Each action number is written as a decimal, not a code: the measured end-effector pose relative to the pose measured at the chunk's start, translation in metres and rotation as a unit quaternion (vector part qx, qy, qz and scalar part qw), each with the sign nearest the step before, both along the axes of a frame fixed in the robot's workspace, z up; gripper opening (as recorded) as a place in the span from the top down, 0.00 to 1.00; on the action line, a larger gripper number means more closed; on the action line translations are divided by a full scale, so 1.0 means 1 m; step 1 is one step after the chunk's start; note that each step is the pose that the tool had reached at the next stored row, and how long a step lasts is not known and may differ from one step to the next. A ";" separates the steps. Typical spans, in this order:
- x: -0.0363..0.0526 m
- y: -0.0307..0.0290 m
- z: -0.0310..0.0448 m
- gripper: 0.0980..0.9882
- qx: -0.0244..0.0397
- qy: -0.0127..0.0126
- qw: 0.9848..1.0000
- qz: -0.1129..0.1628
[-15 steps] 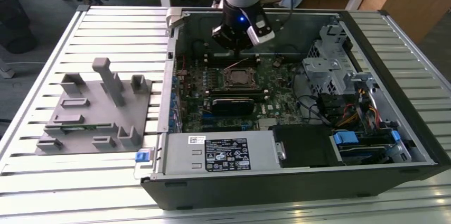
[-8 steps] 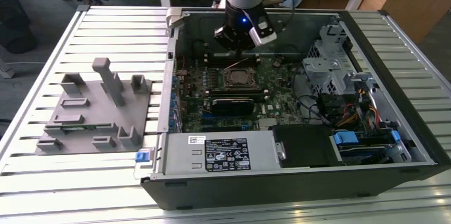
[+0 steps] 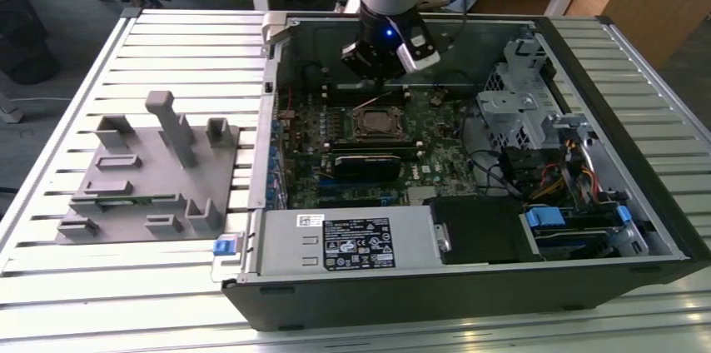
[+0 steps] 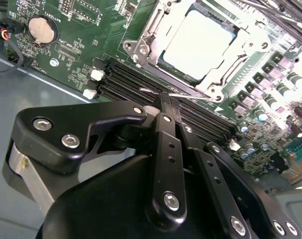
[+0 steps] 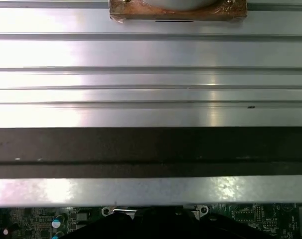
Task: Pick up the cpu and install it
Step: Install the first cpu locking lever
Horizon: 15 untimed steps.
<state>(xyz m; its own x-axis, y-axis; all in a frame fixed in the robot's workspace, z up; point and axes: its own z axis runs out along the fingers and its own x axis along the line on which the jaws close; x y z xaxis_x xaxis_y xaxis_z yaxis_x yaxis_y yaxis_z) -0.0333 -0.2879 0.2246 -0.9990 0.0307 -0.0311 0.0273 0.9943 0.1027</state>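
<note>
The cpu (image 4: pixel 198 42), a flat square chip with a silvery-white top, lies inside the metal socket frame (image 4: pixel 141 47) on the green motherboard. In the exterior view the cpu (image 3: pixel 375 122) sits in the middle of the open computer case (image 3: pixel 467 286). My gripper (image 3: pixel 378 74) hangs just above and behind the socket. In the second wrist view my gripper (image 4: pixel 166 99) has its black fingertips pressed together, shut on nothing, a short way from the socket's edge over the memory slots (image 4: pixel 126 79).
A grey fixture plate (image 3: pixel 150 170) with upright blocks lies on the slatted table at the exterior view's left. Inside the case are a power supply (image 3: pixel 345 241), a drive cage (image 3: pixel 522 111) and cables (image 3: pixel 555 178). A coin battery (image 4: pixel 43 30) sits on the board.
</note>
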 end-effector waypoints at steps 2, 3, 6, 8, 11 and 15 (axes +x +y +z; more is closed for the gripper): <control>0.0014 0.0006 -0.0007 0.99 0.000 0.000 1.000 0.000; 0.0023 0.0008 -0.0011 0.99 0.000 0.000 1.000 0.000; 0.0048 0.0011 -0.0024 0.99 0.000 0.000 1.000 0.000; 0.0060 0.0011 -0.0036 0.99 0.000 0.000 1.000 0.000; 0.0077 0.0011 -0.0061 0.99 0.000 0.000 1.000 0.000; 0.0091 0.0011 -0.0102 0.99 0.000 0.001 1.000 0.000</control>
